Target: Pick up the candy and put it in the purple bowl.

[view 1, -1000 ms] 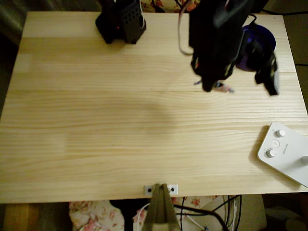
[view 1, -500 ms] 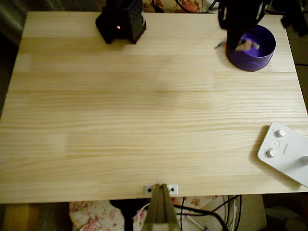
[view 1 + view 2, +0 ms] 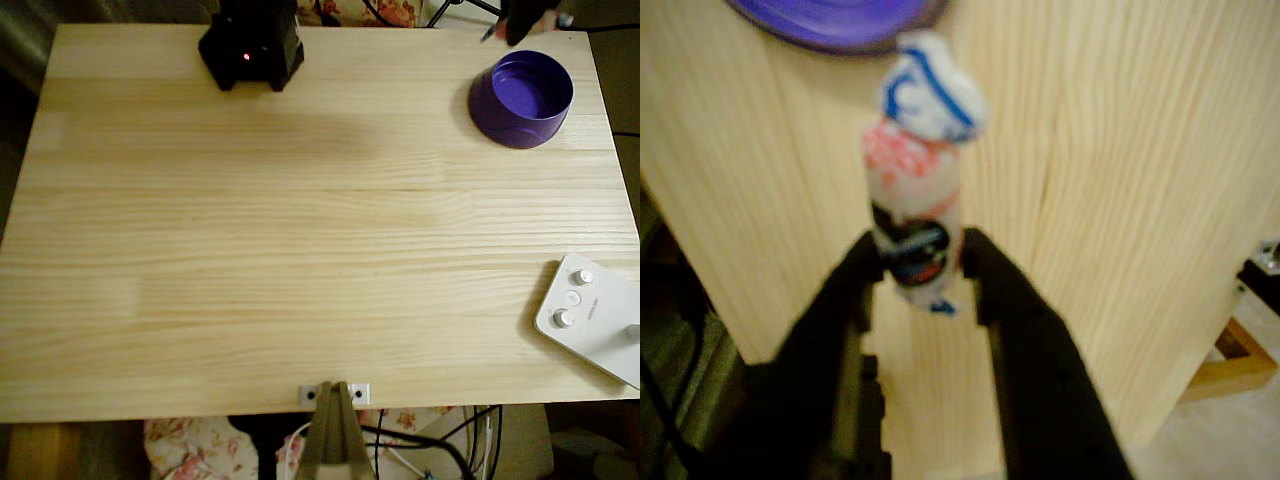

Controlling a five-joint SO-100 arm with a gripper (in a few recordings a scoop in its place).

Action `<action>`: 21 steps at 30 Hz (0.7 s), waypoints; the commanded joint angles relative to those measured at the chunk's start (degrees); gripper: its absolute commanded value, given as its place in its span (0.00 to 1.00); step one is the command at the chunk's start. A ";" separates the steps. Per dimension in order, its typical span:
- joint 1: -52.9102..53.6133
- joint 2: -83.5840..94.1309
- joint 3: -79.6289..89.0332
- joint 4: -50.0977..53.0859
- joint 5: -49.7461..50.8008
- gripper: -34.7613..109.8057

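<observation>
My claw (image 3: 921, 262) is clamped on the candy (image 3: 917, 190). A moment ago it hung over the purple bowl (image 3: 522, 98); now it has swung beyond the surface (image 3: 300, 250), so the bowl sits empty and the drop remains undone.

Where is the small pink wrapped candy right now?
In the wrist view the small pink wrapped candy sits pinched between the black gripper, below the purple plastic bowl.

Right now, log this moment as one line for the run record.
gripper: shut on candy | arm: at table's far edge, beside purple bowl | bowl: empty | candy: not yet in bowl
</observation>
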 commanded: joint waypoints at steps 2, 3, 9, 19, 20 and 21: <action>-3.25 -1.14 -7.03 -1.05 -0.09 0.27; -3.60 -2.11 -8.00 -1.14 -0.09 0.27; -4.92 -8.17 -15.73 -0.53 -0.09 0.27; -5.27 -15.12 -24.26 0.26 -0.62 0.27; -5.36 -15.82 -25.22 0.26 -0.70 0.27; -5.36 -16.52 -26.02 0.26 -0.70 0.27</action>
